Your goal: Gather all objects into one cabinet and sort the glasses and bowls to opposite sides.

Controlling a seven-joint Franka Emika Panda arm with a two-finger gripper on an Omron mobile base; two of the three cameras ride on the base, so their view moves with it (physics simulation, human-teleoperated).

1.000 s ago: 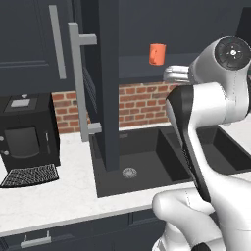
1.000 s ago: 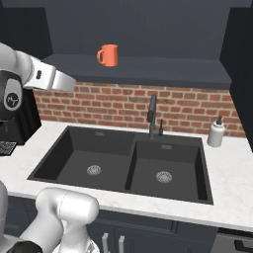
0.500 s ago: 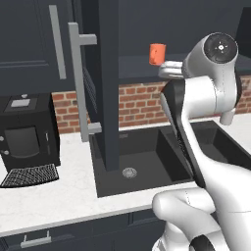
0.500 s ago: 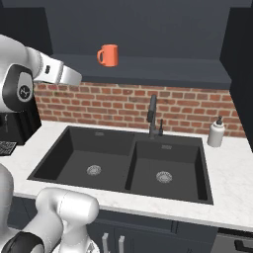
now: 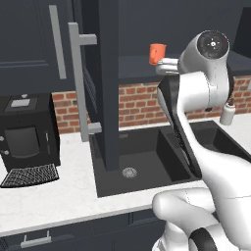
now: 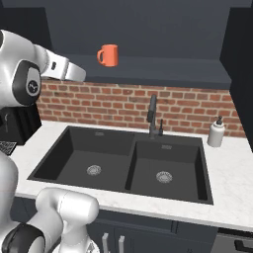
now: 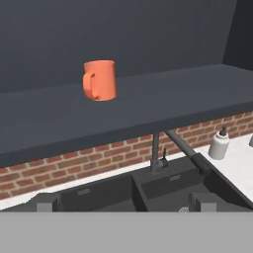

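On the cabinet shelf [image 6: 163, 66] we see the orange mug [image 6: 108, 55] upright; gripper [image 7: 126, 202] wide open, empty (left base adds a coffee machine [image 5: 27, 135]).

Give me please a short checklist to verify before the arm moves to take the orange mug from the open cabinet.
1. Orange mug upright on the cabinet shelf: ok.
2. Mug handle faces left in the hand view: ok.
3. Gripper open and holding nothing: ok.
4. Space on the shelf around the mug free: ok.
5. Cabinet door open, off the path: ok.
6. Faucet below stays clear of the approach: ok.
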